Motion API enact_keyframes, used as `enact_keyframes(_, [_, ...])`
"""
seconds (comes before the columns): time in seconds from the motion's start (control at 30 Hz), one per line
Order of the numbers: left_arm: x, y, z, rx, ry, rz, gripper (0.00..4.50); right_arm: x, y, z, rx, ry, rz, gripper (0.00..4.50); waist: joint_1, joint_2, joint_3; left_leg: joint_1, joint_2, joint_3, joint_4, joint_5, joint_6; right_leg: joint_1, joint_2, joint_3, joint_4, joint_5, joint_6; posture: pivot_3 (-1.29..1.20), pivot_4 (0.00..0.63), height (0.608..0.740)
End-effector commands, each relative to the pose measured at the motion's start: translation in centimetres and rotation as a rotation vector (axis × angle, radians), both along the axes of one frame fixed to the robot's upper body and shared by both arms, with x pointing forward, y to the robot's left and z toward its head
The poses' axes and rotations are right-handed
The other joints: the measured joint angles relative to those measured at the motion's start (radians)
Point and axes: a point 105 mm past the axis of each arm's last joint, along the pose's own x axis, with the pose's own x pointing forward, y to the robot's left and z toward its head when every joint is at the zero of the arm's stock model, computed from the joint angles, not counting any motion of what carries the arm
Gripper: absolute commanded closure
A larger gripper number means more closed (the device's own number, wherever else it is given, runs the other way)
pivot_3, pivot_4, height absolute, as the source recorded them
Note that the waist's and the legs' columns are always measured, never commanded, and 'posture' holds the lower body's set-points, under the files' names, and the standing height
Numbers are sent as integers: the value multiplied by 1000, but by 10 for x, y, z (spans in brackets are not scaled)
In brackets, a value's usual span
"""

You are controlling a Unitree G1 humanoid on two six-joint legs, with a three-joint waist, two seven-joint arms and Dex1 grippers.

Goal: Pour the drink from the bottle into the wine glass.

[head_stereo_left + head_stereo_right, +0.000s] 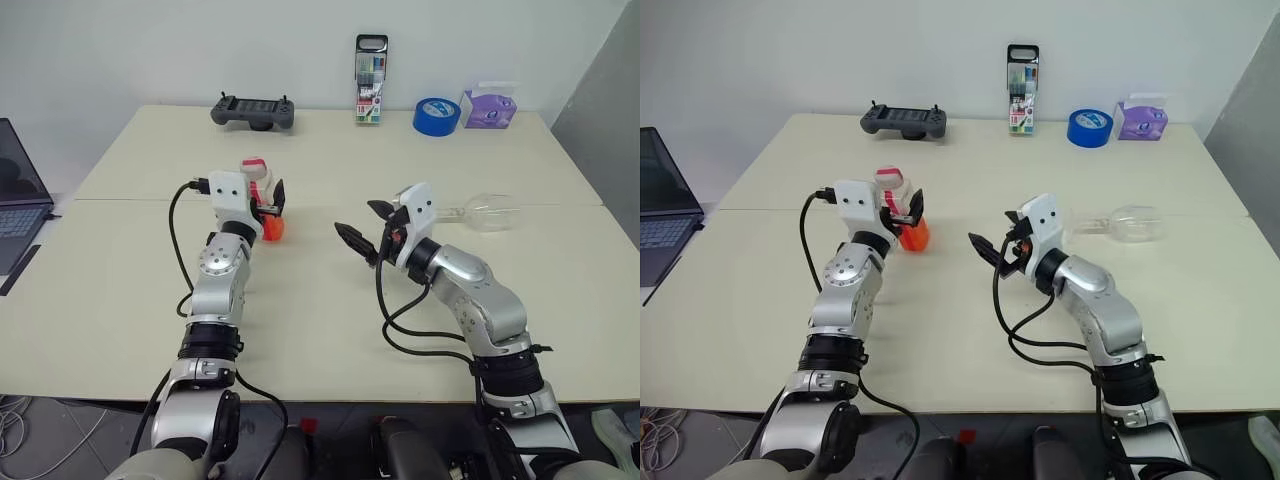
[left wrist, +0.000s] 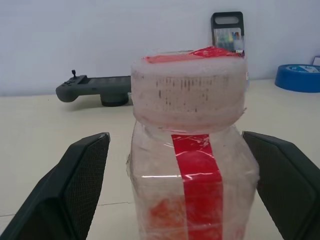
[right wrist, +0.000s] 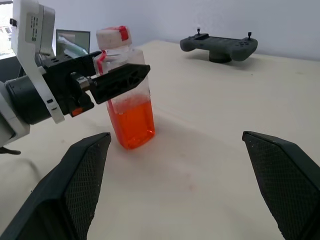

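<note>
Now: left gripper (image 1: 272, 198) wide open, fingers (image 2: 75, 185) set either side of the bottle (image 3: 127, 107) with a gap showing only on the left side in the left wrist view, so nothing held. Bottle upright on the cream table (image 1: 300, 300), left of centre, cap on (red tape strip running over the white cap and down the front), drink (image 3: 133, 122) filling roughly the lower half, bright orange. Right gripper (image 1: 362, 228) also spread wide, empty, hovering above the table near the middle, pointing toward the bottle but well apart from it. Wine glass (image 1: 490, 212) lying on its side on the table to the right, beyond the right arm, bowl toward the right edge and stem pointing back toward the gripper (foot hard to make out behind the wrist). Along the far edge: black handheld controller (image 1: 253, 111), upright pack of markers (image 1: 371, 80), blue tape roll (image 1: 437, 116), purple tissue box (image 1: 489, 106). Open laptop (image 1: 20, 195) at the far left, off the table.
</note>
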Motion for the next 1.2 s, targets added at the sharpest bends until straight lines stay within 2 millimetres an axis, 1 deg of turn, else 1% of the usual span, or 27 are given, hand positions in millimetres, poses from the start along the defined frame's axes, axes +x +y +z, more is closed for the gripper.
enact_keyframes(0.03, [1,-2,17,-5,-63,-17,13,-7,4,17,11,-74,24,0,0,0,0,0,0,0,0,0,0,0,0,0,0,0,0,0,150,740])
enact_keyframes(0.23, [2,-5,19,-19,-74,-21,13,-8,6,19,5,-81,31,0,0,0,0,0,0,0,0,0,0,0,-2,-1,0,0,0,0,150,740])
enact_keyframes(0.33, [2,-5,19,-13,-81,-20,569,-9,7,19,3,-81,34,0,0,0,0,0,0,0,0,0,0,0,-2,-1,0,0,1,0,150,740])
enact_keyframes(0.5, [2,-7,18,-4,-82,-24,2156,-10,8,19,1,-83,40,0,0,0,0,0,0,0,0,0,0,0,-2,-1,0,0,1,0,150,740])
enact_keyframes(0.53, [2,-8,17,-2,-82,-27,2407,-10,9,20,1,-84,43,0,0,0,0,0,0,0,0,0,0,0,-2,-1,0,0,1,0,150,740])
enact_keyframes(0.57, [2,-8,17,0,-82,-29,2457,-11,9,20,1,-85,45,0,0,0,0,0,0,0,0,0,0,0,-2,-1,0,0,1,0,150,740])
enact_keyframes(0.63, [1,-7,18,1,-83,-29,2457,-12,5,28,11,-94,42,0,0,0,0,0,0,0,0,0,0,0,-2,-1,0,0,1,0,150,740])
enact_keyframes(0.73, [-1,-7,25,4,-94,-71,2457,-9,-11,51,-4,-147,-31,0,0,0,0,0,-1,0,0,0,0,0,-2,-2,0,1,1,0,150,740])
enact_keyframes(0.8, [-7,-24,32,-19,-89,-203,2457,-7,-16,70,29,-129,-66,0,0,0,0,-1,-1,0,1,0,0,-1,-2,-2,0,1,1,0,150,740])
enact_keyframes(0.87, [-21,-52,39,-20,-88,-403,2460,-12,-12,87,25,-131,-54,0,-1,0,0,-3,-1,0,1,0,0,-3,-2,-2,1,1,1,0,150,740])
enact_keyframes(0.9, [-26,-59,40,-18,-84,-461,2461,-15,-10,91,15,-132,-42,0,-1,0,0,-4,-1,0,1,0,0,-4,-2,-2,2,1,1,0,150,740])
enact_keyframes(0.97, [-35,-74,38,25,-70,-552,2463,-28,2,91,-16,-98,40,0,-1,0,0,-8,0,-2,1,0,-1,-7,-3,-1,2,1,1,0,150,740])
enact_keyframes(1.03, [-39,-87,31,58,-49,-609,2464,-33,8,92,-13,-57,62,0,-1,0,0,-11,0,-3,1,0,-1,-10,-3,-1,2,1,0,0,150,740])
enact_keyframes(1.1, [-44,-96,32,57,-50,-661,2467,-30,9,93,-17,-38,19,0,-1,0,0,-13,0,-2,1,0,-1,-13,-3,0,4,1,0,0,150,740])
enact_keyframes(1.2, [-49,-107,32,123,-64,-708,2468,-23,5,88,-38,-12,-55,0,-3,0,0,-13,0,-1,2,0,0,-14,-3,1,4,2,-1,0,150,740])
